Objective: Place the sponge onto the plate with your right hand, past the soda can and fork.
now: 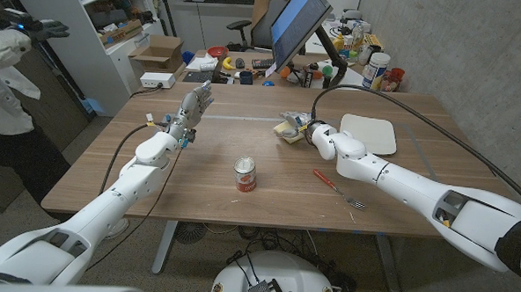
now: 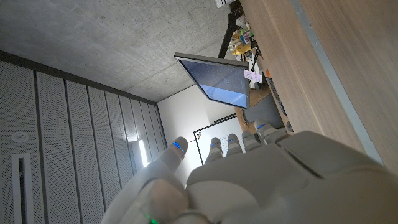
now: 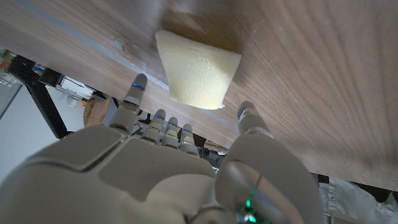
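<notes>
Wooden table (image 1: 243, 136), cluttered office behind. Yellow sponge (image 3: 198, 70) wedge-shaped, axis unclear. Right hand (image 1: 318, 136) fingers spread, ungrasped; left hand (image 1: 192, 105) released.

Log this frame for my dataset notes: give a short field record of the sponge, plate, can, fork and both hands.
sponge: yellow, on the table left of the plate, not yet grasped
plate: white, nothing on it
soda can: upright, table centre
fork: red-handled, near the right forearm
right hand: at the sponge, fingers apart
left hand: raised, holding nothing
</notes>
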